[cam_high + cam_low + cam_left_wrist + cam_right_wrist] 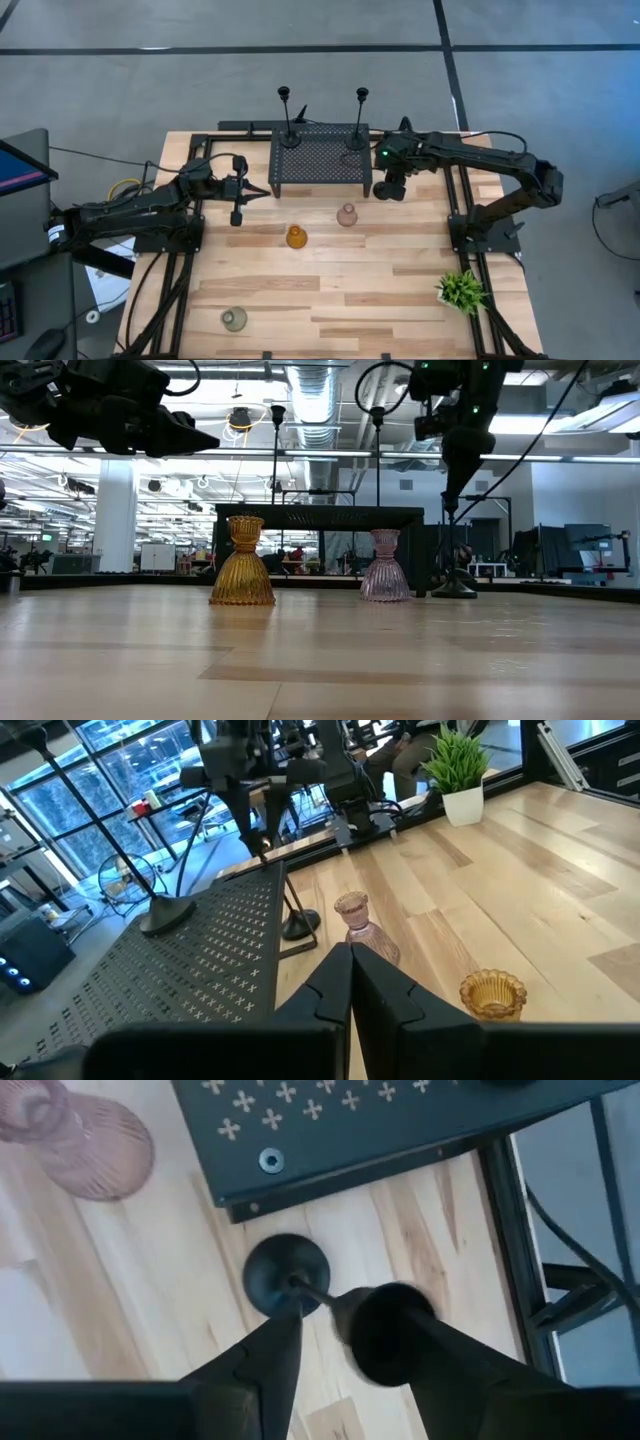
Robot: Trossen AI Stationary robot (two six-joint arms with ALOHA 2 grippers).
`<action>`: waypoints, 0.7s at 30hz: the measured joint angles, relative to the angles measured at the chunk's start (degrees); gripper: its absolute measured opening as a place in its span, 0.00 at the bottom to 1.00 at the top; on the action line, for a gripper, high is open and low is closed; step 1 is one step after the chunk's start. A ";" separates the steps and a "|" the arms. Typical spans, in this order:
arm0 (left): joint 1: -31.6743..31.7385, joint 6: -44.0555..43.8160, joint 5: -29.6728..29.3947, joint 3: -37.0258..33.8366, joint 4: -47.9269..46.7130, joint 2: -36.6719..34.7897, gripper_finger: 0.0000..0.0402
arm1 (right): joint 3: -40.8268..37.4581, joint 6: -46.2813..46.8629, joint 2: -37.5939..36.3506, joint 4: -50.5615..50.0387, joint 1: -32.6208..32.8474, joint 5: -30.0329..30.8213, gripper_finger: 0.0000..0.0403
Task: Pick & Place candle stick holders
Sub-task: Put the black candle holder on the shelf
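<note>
Two slim black candle stick holders (285,118) (360,116) stand on the black perforated rack (320,160). A third black holder (285,1275) stands on its round base on the table just right of the rack. My right gripper (350,1325) is open above it, one finger on each side of its cup top (390,1332). The pink holder (347,214), the amber holder (296,237) and the grey-green holder (234,319) rest on their bases on the table. My left gripper (262,190) hangs shut and level, left of the rack, holding nothing. My right gripper comes at the third black holder from above, slanting down, with the cup top and upper stem (318,1298) between its two fingers. I cannot tell whether either finger touches it. The holder stands upright with its base (455,588) on the table.
A small green potted plant (460,290) stands near the table's right edge. The rack fills the far middle of the table. The arms' black frames (175,250) (470,230) run along both sides. Bare wood lies between the small holders and the near edge.
</note>
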 joint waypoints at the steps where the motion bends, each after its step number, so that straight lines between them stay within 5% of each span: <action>1: -0.02 0.00 0.00 0.00 0.00 0.00 0.02 | -0.01 0.00 0.62 -0.32 -0.01 0.16 0.40; 6: 0.00 0.00 -0.09 0.00 0.00 0.00 0.02 | 0.17 0.02 2.56 -0.43 -0.26 2.33 0.34; 14: 0.00 -0.01 -0.26 0.00 0.00 0.00 0.02 | -0.07 -0.42 0.28 -1.26 -0.35 4.06 0.04; 21: 0.00 0.00 -1.60 0.00 0.00 0.00 0.02 | -0.01 2.24 -4.45 -6.14 -0.20 3.29 0.02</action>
